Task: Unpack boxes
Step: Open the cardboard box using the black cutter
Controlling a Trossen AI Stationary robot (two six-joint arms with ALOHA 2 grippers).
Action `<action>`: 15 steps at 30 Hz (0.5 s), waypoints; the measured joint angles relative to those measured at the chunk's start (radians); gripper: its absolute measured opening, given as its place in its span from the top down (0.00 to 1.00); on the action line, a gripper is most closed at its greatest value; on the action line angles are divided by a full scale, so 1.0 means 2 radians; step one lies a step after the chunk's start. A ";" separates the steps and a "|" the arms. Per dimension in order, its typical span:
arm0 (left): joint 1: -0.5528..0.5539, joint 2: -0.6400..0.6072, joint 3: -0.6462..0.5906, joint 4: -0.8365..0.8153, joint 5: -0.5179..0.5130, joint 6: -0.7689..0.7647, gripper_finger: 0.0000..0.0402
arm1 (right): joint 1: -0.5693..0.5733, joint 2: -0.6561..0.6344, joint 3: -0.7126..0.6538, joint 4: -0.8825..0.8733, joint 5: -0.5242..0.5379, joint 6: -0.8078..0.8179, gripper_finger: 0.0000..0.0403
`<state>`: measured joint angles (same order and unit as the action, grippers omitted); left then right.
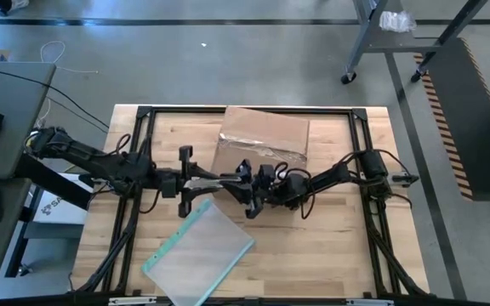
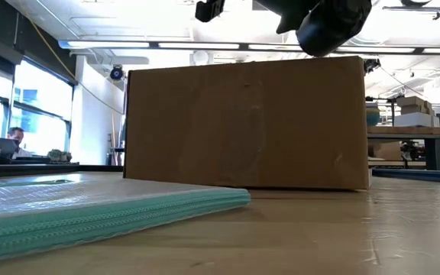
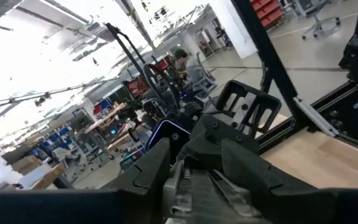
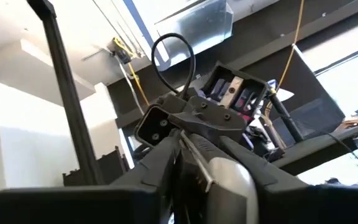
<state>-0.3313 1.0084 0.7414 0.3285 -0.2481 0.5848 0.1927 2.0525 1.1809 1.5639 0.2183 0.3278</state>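
Brown cardboard box sits at the table's far middle. Just before it, both grippers meet above the wood: left gripper and right gripper together hold one thin silvery strip.

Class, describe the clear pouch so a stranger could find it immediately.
Start at the wooden table, then its near-left part, in front of the cardboard box. The pouch lies flat and tilted; alone here, it is see-through with a teal edge.
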 joint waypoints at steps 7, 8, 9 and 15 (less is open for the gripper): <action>0.000 -0.016 -0.001 -0.059 -0.065 -0.090 0.59 | -0.001 -0.005 0.000 0.002 0.022 -0.040 0.82; 0.000 -0.023 0.000 -0.081 -0.073 -0.097 0.57 | 0.000 -0.007 0.000 0.001 0.026 -0.048 0.82; 0.000 -0.033 -0.001 -0.106 -0.082 -0.106 0.55 | -0.001 -0.009 -0.001 -0.008 0.030 -0.056 0.82; 0.001 -0.093 -0.003 -0.241 -0.103 -0.166 0.50 | 0.004 -0.058 -0.017 -0.041 0.062 -0.112 0.82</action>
<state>-0.3288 0.8225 0.7355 -0.1530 -0.4544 0.2525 0.2002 1.9366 1.1462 1.4824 0.3419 0.1040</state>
